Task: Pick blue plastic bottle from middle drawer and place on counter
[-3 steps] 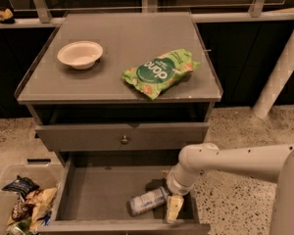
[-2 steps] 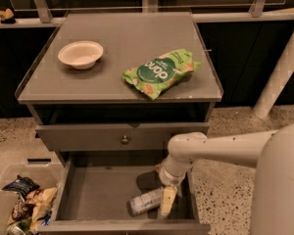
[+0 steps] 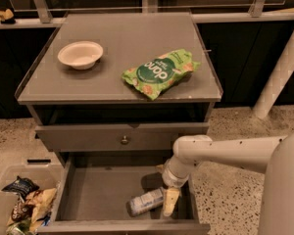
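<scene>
One blue plastic bottle (image 3: 146, 202) lay on its side in the open middle drawer (image 3: 98, 195), toward the tray's 5 o'clock corner. The single end effector (image 3: 169, 205) hung inside the drawer, just at the bottle's 3 o'clock end; it was open. On the worktop (image 3: 122, 38) sat one white bowl (image 3: 80, 54) at 10 o'clock and one green snack bag (image 3: 160, 72) at 4 o'clock, well apart. One bin (image 3: 2, 209) holding snack packets stood at the drawer's 9 o'clock.
</scene>
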You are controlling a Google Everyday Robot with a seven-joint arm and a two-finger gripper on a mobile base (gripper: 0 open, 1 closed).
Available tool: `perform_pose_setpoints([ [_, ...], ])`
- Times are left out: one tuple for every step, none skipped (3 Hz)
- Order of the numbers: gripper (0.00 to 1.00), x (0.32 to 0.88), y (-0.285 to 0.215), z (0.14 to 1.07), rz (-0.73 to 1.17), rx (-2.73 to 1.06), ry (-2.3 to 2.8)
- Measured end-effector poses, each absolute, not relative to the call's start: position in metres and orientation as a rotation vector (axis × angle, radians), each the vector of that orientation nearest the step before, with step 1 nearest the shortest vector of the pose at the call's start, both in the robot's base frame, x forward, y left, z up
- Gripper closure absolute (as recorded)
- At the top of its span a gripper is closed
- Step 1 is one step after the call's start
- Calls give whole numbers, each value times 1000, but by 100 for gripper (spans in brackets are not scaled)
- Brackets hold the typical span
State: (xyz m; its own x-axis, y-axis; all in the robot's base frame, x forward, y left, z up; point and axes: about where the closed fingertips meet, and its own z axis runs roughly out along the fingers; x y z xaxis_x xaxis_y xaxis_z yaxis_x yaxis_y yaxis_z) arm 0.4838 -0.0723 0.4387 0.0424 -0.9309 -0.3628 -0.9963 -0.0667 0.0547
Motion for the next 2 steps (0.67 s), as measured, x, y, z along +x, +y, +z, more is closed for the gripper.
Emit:
perform_pose_setpoints([
  [0, 485, -69, 430, 561, -2033, 1886],
  [0, 492, -78, 427, 544, -2051, 1790],
])
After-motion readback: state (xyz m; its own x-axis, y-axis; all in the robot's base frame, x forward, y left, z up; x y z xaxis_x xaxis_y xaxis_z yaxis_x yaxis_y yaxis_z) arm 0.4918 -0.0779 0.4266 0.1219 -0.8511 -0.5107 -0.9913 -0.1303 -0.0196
